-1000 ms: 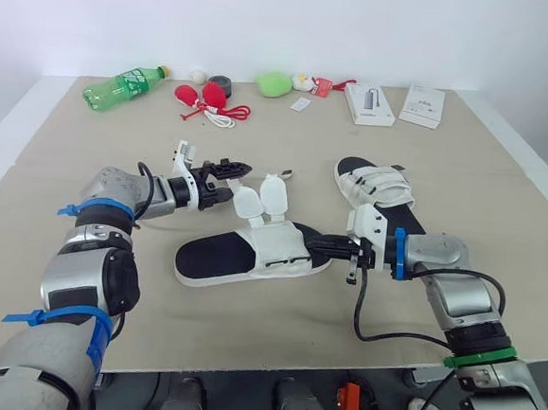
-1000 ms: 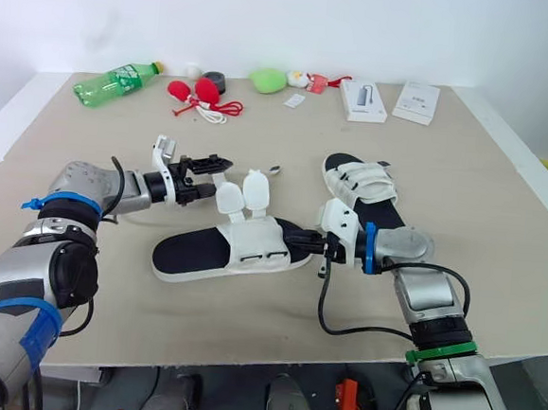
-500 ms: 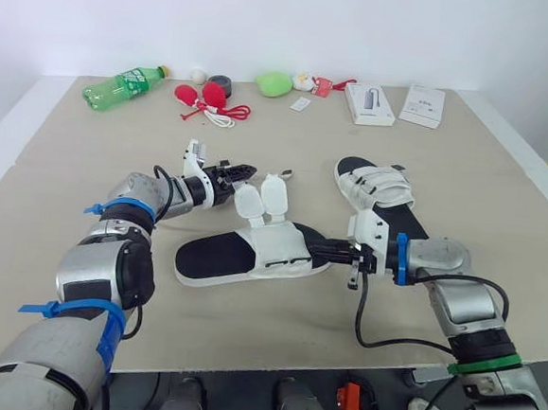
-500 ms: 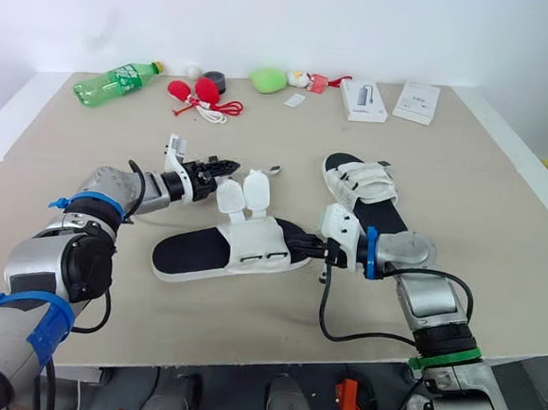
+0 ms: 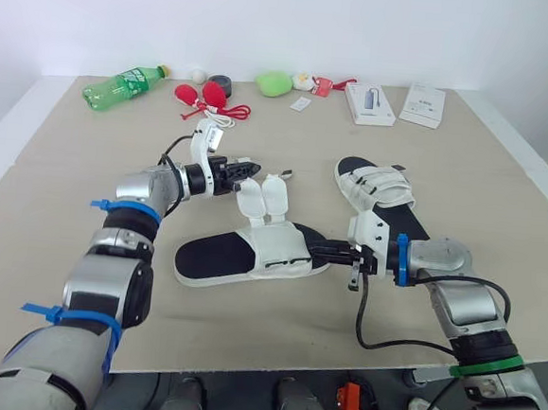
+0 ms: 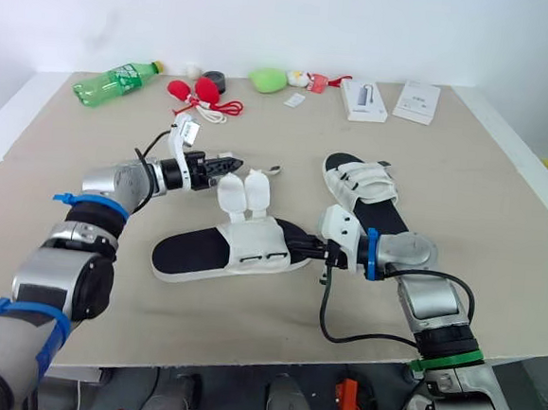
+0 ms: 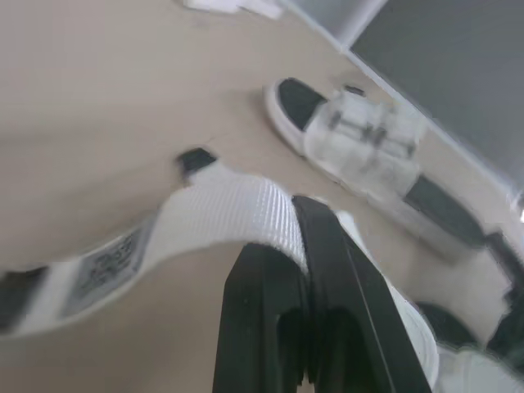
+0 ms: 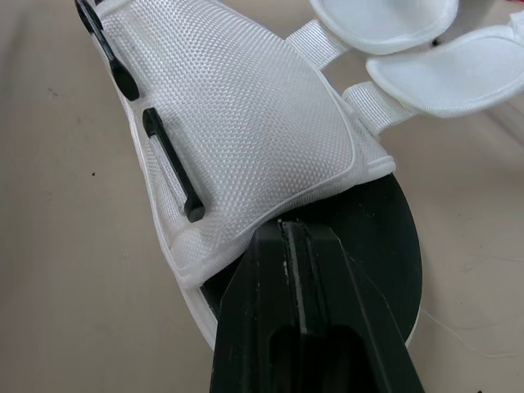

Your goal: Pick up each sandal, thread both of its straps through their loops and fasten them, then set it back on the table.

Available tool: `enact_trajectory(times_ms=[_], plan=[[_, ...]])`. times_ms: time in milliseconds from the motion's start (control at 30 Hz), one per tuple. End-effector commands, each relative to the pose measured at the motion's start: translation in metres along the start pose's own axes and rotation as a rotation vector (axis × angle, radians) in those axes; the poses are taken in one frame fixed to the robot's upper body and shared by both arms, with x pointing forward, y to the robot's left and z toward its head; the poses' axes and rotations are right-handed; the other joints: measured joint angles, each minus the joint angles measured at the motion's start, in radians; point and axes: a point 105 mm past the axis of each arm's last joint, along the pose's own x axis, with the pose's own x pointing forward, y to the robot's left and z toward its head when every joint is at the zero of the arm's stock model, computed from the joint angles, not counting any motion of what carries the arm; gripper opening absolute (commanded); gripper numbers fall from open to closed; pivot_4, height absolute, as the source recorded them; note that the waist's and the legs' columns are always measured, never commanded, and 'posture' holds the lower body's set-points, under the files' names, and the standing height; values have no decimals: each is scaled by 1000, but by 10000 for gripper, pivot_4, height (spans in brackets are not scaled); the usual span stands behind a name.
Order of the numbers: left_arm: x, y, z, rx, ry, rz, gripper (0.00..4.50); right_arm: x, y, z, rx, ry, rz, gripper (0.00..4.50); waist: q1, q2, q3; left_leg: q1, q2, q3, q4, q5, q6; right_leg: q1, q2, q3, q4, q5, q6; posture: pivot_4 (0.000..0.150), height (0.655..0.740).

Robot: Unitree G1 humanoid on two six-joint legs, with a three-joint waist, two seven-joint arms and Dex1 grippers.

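1. Your left end effector (image 5: 246, 171) has its fingers closed together. Its tips sit right at the upper end of the first strap (image 5: 249, 201). In the left wrist view the white webbing runs in between the fingertips (image 7: 319, 270).

2. Your right end effector (image 5: 319, 255) is also closed. Its tips are against the black footbed, at the hem of the white upper of the open sandal (image 5: 251, 255).

3. The open sandal lies flat on the worktop (image 5: 245, 326) between your two end effectors. Its long axis runs from one to the other. The toe is at the right end effector and the heel is below and beside the left one. Both straps stand up unfastened, and the second strap (image 5: 275, 194) is just past the first, on the side away from the left end effector. The black loop (image 8: 172, 164) on the upper has nothing through it.

4. The second sandal (image 5: 378, 189) lies just beyond your right end effector with its straps closed across the upper. Its long axis is angled to that of the open sandal.

5. A small label (image 7: 106, 266) is sewn to the webbing near the left end effector. Its print cannot be read.
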Motion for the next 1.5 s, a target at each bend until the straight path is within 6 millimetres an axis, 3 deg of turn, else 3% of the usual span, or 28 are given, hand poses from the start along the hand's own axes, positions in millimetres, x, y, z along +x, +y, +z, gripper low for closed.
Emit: enact_trajectory(times_ms=[33,167,267,500,833,1267,1400,1500], plan=[[-6,-38,22,598,-50,-131,421,-1,-1,10,-41,-19,10,0,0,0,0,0,0,0,0,0,0,0,0,0,0,0,0,1500,7400],[-15,-70,12,1123,-52,-268,421,0,-1,9,-41,-14,21,0,6,0,0,0,0,0,0,0,0,0,0,0,0,3,-5,1500,7400],[-17,-81,8,1423,-61,-332,421,2,-1,9,-41,-14,25,0,8,0,0,0,0,1,1,0,0,1,0,1,-2,3,-1,1500,7400],[-22,-76,-9,1783,0,-441,421,5,-1,9,-42,-17,40,0,5,0,0,0,0,1,3,0,1,1,0,2,-2,4,0,1500,7400],[-20,-72,8,1843,-71,-339,421,5,0,7,-40,-10,45,0,5,0,0,-1,0,1,2,0,1,0,0,2,-2,3,1,1500,7400],[-21,-70,15,1824,-106,-265,421,8,-1,7,-39,-11,49,0,4,0,0,0,0,1,2,0,1,0,0,2,-1,3,1,1500,7400],[-26,-69,8,1801,-78,-283,421,8,-1,6,-39,-10,51,0,4,0,0,0,0,1,2,0,1,1,0,2,-1,3,1,1500,7400],[-32,-74,5,1732,-103,-292,7752,8,-1,5,-38,-7,56,0,2,0,0,0,0,1,2,0,1,0,0,2,-1,3,1,1500,7400]])
